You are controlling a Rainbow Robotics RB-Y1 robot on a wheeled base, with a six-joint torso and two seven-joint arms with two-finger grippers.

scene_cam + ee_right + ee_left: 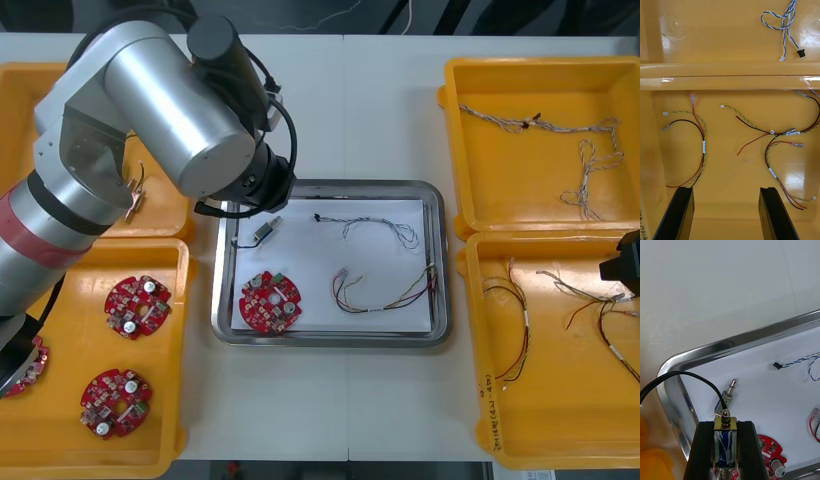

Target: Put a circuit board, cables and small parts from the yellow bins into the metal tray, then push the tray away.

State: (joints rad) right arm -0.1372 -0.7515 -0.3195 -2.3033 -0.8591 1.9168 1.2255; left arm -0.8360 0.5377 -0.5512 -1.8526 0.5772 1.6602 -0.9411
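My left fingers [702, 450] are clenched on 1 small metal part [725, 438] over the metal tray's [733, 343] left end, near the circuit board [769, 450]. My right fingers [681, 210] stand released above red and yellow cables [702, 150] in a yellow bin [733, 176].

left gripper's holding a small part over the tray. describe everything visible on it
The small metal part is clamped between the left gripper's black fingers. Blue-wrapped body in a brass-coloured frame; a silvery round-headed pin pokes out past the fingertips. A thin black cable seems to leave that end and arcs over the metal tray's rim. It is over the tray's white inside near a corner, a second part lying just beyond, a red circuit board beside it. Contact with the tray cannot be told.
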